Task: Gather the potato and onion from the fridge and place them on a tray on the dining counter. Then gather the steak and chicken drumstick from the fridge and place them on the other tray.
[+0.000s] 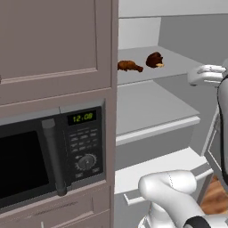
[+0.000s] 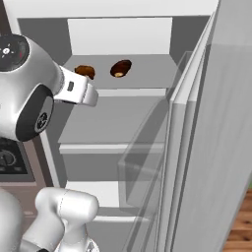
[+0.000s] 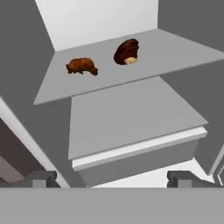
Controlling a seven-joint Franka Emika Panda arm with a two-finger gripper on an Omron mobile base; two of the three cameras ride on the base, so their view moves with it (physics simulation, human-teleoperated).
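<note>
Wide open, empty hand (image 3: 111, 178) faces the fridge (image 3: 131, 113) shelf (steak (image 3: 127, 51) beside chicken drumstick (image 3: 82, 66)).

My fingers (image 3: 43, 178) looked matt dark grey, plastic-like. Fridge (image 3: 127, 109) interior was smooth matt grey, shelves flat and unmarked, back wall paler. Fridge door (image 2: 216, 147) had brushed silver-grey sheen; its bins (image 2: 147, 162) looked clear, glassy. Steak (image 3: 126, 51) was dark reddish-brown, slightly glossy, with pale tan spot. Chicken drumstick (image 3: 81, 66) was orange-brown, rough, bumpy. Cabinet (image 1: 53, 44) was matt taupe, smooth panel. Microwave (image 1: 49, 156) was glossy black glass, satin dark handle. Floor (image 1: 216, 200) looked like wood planks.
</note>
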